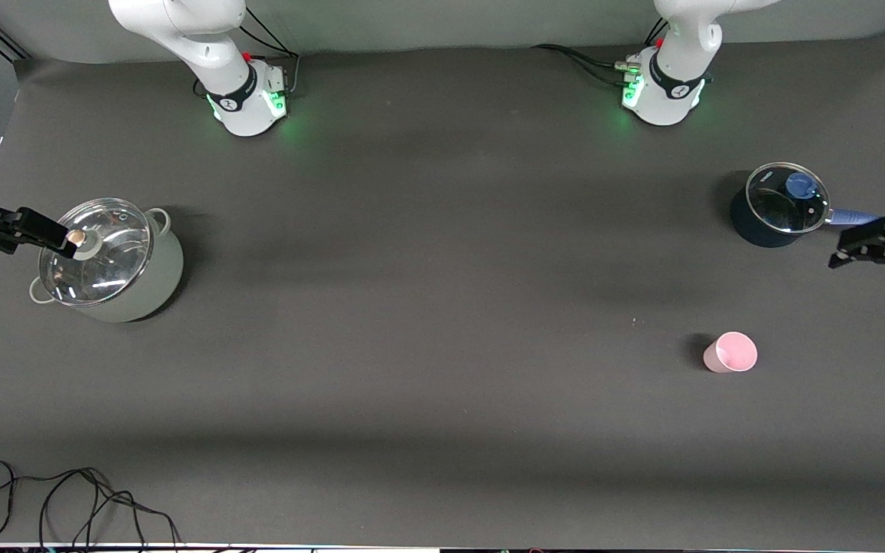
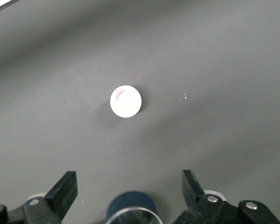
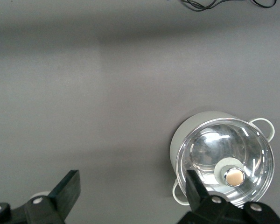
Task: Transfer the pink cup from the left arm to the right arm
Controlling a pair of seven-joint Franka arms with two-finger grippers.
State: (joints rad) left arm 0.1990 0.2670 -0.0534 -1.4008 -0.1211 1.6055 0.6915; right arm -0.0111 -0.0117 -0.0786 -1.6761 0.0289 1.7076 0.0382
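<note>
No step of the transfer is judged begun; the pickup by the left arm comes first.

The right gripper (image 1: 66,240) is held over the grey pot (image 1: 143,284) at the right arm's end of the worktop (image 1: 442,430), fingers released and empty; this arm waits. The pot is round and matt, with loop handles and a domed glass lid (image 1: 97,250).

The cup (image 1: 730,352) is found upright near the left arm's end, smooth, tapered, pale pink plastic.

The blue pot (image 1: 765,226) is glossy and glass-lidded.

The left gripper (image 1: 842,253) is held beside it, fingers released, empty. Next, a descent over the cup is judged necessary.
</note>
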